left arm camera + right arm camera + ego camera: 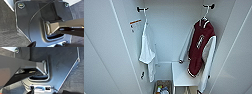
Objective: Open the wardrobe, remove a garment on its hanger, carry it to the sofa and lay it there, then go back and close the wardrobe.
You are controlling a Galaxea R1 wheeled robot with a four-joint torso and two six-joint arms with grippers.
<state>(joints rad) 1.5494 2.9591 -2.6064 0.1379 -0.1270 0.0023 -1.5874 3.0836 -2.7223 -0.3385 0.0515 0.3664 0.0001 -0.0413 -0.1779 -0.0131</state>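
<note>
wardrobe (169, 32) stands open, both doors swung wide. garment (199, 47) hangs at 2 o'clock inside, on hanger (205, 13) hooked on dark peg. white shirt (147, 51) hangs at 10 o'clock from another peg. white shelf (181, 75) below garment; bin of items (162, 88) at 6 o'clock. jaws: open on both grippers.

Wardrobe (170, 32) doors open; free gap betw. white shirt (147, 52) & garment (199, 50), shelf (182, 73) below.

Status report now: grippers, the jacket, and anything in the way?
Grippers: both open. Wardrobe open; red jacket on its hanger, hooked on the right peg. White shirt hangs apart on the left peg; nothing in front of the jacket.
</note>
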